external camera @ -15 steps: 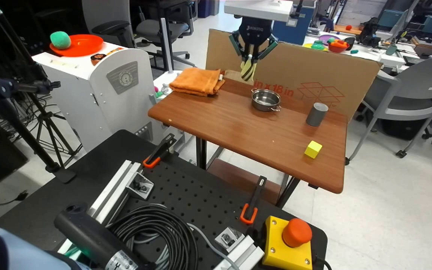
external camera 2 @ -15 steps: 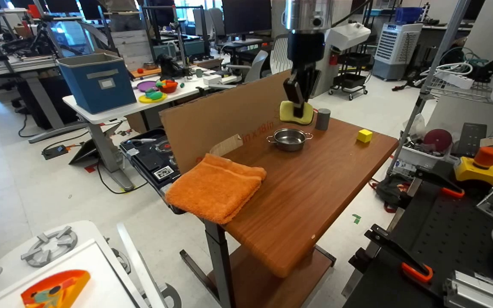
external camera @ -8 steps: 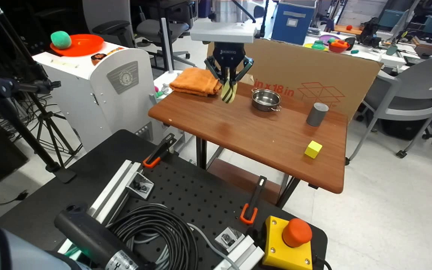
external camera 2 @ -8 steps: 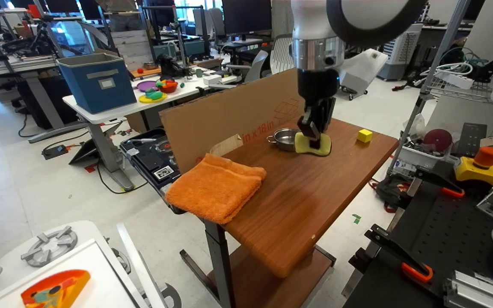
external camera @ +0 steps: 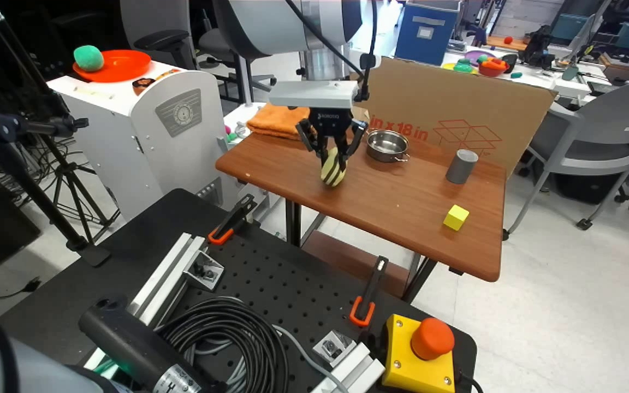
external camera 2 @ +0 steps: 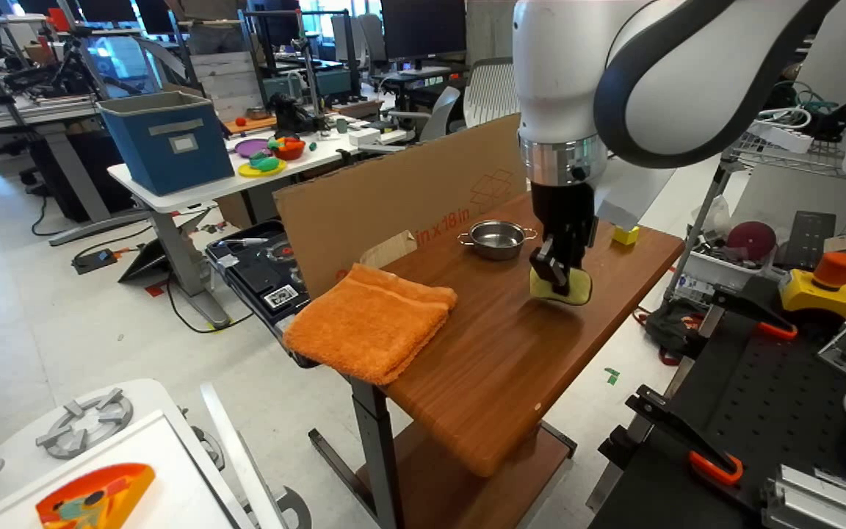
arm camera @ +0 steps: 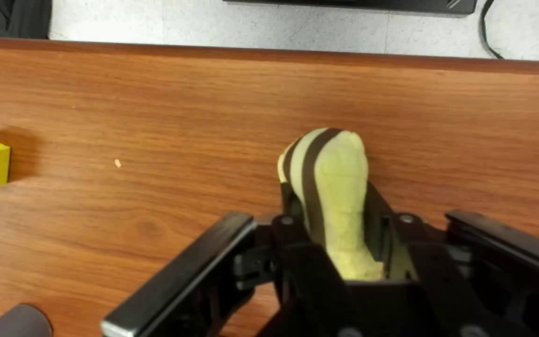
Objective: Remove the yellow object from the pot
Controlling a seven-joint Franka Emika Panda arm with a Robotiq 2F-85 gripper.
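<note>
The yellow object (external camera: 334, 173) is a soft, elongated piece with dark stripes. My gripper (external camera: 334, 157) is opening around it, one finger on each side. In an exterior view the yellow object (external camera 2: 579, 286) hangs low over the table's front half; I cannot tell whether it touches the wood. In the wrist view the yellow object (arm camera: 342, 173) sticks out past the fingertips, and part of it is hidden between them. The silvery pot (external camera: 387, 146) stands upright behind the gripper, apart from it, with bare metal showing inside. The pot also shows in an exterior view (external camera 2: 496, 240).
A yellow cube (external camera: 456, 217) and a grey cylinder (external camera: 461, 166) stand on the wooden table (external camera: 402, 196). A folded orange towel (external camera 2: 371, 323) lies at one end. A cardboard sheet (external camera 2: 393, 191) stands along the back edge. The cylinder also shows in the wrist view (arm camera: 17, 323).
My gripper has carried the yellow object from high near the cardboard, past the pot, down and toward the table's front edge. The grip has started to open. The pot has not moved.
</note>
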